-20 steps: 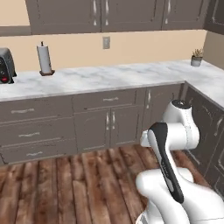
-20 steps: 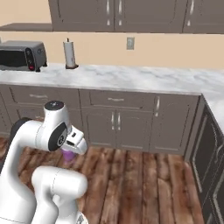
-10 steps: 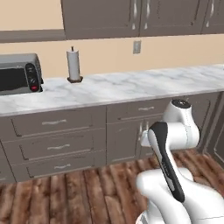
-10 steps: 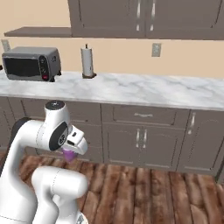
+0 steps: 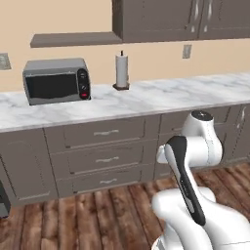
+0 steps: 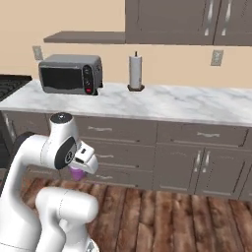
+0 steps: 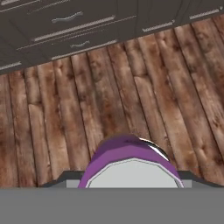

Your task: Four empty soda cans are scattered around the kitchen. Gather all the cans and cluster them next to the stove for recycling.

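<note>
Standing in front of the marble counter [image 6: 162, 106], the white arm is folding back on itself and keeping its gripper [image 6: 78, 170] tucked low against its own body, above the wood-plank floor [image 7: 113, 87]. Peeking out under the white hand in the right base view is the purple soda can [image 6: 77, 173]; through the hand camera the same purple soda can [image 7: 130, 162] is sitting right between the finger tips, its silver top facing the lens, so the pincer is closing around it and holding it off the floor. Behind the arm, a grey microwave [image 5: 57, 80] and an upright paper towel roll [image 5: 121, 71] are resting on the counter, close to each other, beneath a wall shelf [image 5: 73, 39]. At the far left of the right base view, the black stove [image 6: 11, 84] is showing its grated edge, just beside the microwave end of the counter.
</note>
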{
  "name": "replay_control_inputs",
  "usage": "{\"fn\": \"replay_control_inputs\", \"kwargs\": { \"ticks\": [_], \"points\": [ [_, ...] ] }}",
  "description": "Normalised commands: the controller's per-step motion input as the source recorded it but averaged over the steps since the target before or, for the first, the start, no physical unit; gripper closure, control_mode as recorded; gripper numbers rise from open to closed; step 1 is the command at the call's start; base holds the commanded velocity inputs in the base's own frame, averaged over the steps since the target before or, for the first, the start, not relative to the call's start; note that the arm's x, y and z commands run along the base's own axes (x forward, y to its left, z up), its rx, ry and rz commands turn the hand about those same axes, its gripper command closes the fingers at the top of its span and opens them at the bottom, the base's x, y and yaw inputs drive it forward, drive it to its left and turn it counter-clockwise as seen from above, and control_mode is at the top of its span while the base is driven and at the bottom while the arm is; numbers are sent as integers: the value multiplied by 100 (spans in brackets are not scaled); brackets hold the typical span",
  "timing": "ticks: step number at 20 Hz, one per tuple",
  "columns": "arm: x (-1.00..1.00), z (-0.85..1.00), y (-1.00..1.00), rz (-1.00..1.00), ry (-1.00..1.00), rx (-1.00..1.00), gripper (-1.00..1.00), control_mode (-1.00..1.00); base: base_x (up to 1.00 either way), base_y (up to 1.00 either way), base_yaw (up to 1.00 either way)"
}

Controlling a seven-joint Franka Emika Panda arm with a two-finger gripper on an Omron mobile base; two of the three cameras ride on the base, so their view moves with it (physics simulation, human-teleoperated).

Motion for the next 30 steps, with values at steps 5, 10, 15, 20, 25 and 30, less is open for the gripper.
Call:
{"fn": "replay_control_inputs", "kwargs": {
  "ticks": [5, 10, 15, 20, 25, 30],
  "points": [
    [0, 0, 0, 0, 0, 0, 100, 100, 15, 100, 0],
    [0, 0, 0, 0, 0, 0, 100, 100, 20, 100, 0],
    [0, 0, 0, 0, 0, 0, 100, 100, 33, 99, -4],
    [0, 0, 0, 0, 0, 0, 100, 100, 34, 99, -8],
    [0, 0, 0, 0, 0, 0, 100, 100, 21, 100, -3],
    [0, 0, 0, 0, 0, 0, 100, 100, 10, 100, 0]
  ]
}}
